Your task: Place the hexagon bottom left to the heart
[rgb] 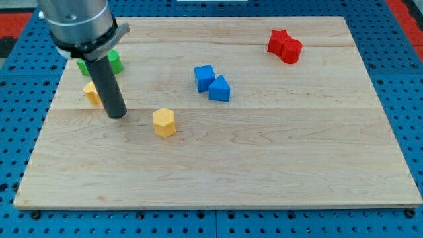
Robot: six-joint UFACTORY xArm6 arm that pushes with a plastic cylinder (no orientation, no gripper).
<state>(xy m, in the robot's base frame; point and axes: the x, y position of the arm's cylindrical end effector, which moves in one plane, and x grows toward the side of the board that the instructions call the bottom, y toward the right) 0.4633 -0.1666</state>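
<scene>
Pale wooden counter (264, 165) of jointed planks, smooth, resting on blue perforated sheet (403, 79). Nearest, yellow hexagon (164, 122), matte, left of centre. Just to its left, my tip (117, 115), dark rod end, no jaws to read. Behind rod, yellow heart (90, 92), partly hidden. Further back, blue cube (204, 77) touching blue wedge (220, 88); green blocks (114, 61); red star (277, 41) beside red cylinder (291, 50). No legible writing.

Open board lies between my tip (117, 115) and the yellow hexagon (164, 122) to its right. Behind the rod at the view's left crowd a yellow block (90, 92) and green block (115, 61). Two touching blue blocks (212, 82) sit mid-board; red blocks (285, 45) occupy the top right.
</scene>
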